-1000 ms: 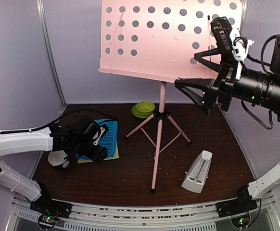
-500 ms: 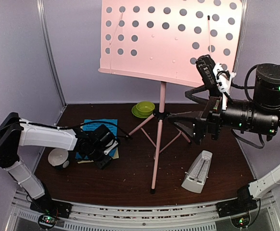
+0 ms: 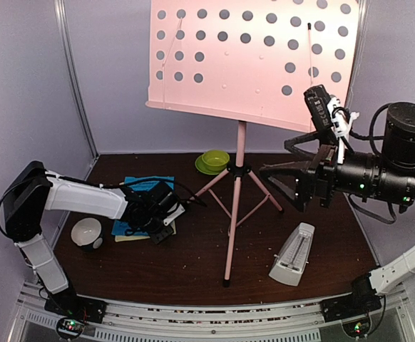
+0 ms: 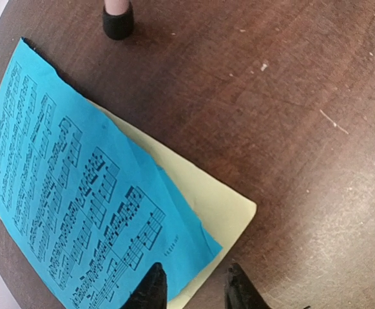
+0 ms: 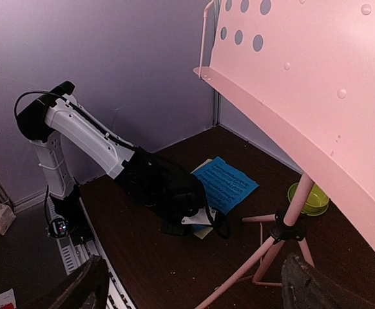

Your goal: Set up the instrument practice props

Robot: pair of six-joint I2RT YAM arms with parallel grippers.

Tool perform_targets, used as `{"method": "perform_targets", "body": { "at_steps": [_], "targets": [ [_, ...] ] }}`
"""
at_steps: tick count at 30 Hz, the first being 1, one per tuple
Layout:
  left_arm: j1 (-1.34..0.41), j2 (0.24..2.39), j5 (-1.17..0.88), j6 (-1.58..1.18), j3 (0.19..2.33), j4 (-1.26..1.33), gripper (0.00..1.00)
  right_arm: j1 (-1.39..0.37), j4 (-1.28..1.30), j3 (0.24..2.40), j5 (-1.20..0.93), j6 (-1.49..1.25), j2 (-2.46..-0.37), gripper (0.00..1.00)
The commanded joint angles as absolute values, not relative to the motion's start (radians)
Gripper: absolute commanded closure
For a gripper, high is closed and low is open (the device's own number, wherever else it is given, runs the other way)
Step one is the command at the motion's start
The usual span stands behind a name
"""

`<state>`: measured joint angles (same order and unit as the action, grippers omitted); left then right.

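Flat on the table, left side of the top view: blue music sheet (image 4: 78,180) over pale-yellow sheet (image 4: 220,206), long axes slanting upper left to lower right in the wrist view. Left gripper (image 4: 194,283) half-spread, astride their lower corner. Right gripper (image 5: 197,290) spread wide, aloft near pink music stand (image 3: 247,57).
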<state>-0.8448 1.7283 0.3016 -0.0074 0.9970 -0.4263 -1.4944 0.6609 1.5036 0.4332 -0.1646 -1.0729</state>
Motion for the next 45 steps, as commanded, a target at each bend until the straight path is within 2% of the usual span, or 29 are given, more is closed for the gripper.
{"method": "perform_targets", "body": {
  "at_steps": [1,8,12,16,20,27,32,33,37,39,45],
  "targets": [
    [-0.825,1.750,0.331,0.034,1.034,-0.390,0.68,-1.500,0.657,1.492,0.463,-0.184,-1.097,0.07],
    [-0.821,1.772,0.341,0.057,1.048,-0.388,0.76,-1.500,0.605,1.387,0.404,-0.207,-1.084,0.07],
    [-0.821,1.764,0.341,0.049,1.051,-0.390,0.86,-1.501,0.568,1.313,0.347,-0.247,-1.078,0.06],
    [-0.821,1.745,0.338,0.039,1.051,-0.387,1.00,-1.500,0.550,1.239,0.314,-0.295,-1.090,0.05],
    [-0.821,1.697,0.306,0.018,1.049,-0.402,1.00,-1.500,0.523,1.153,0.350,-0.354,-1.079,0.00],
    [-0.821,1.510,0.186,-0.128,0.974,-0.425,1.00,-1.500,0.327,0.925,0.454,-0.420,-0.924,0.00],
    [-0.819,1.400,0.211,-0.186,0.895,-0.420,1.00,-1.499,0.323,0.885,0.448,-0.478,-0.905,0.00],
    [-0.812,1.406,0.204,-0.171,0.898,-0.429,0.97,-1.499,0.326,0.885,0.437,-0.482,-0.912,0.00],
    [-0.789,1.535,0.161,-0.114,0.973,-0.503,0.66,-1.499,0.314,0.887,0.393,-0.501,-0.939,0.00],
    [-0.788,1.588,0.163,-0.086,1.000,-0.512,0.55,-1.499,0.314,0.894,0.385,-0.509,-0.945,0.00],
    [-0.786,1.712,0.238,-0.022,1.082,-0.536,0.53,-1.499,0.311,0.884,0.386,-0.546,-0.922,0.00]
  ]
}}
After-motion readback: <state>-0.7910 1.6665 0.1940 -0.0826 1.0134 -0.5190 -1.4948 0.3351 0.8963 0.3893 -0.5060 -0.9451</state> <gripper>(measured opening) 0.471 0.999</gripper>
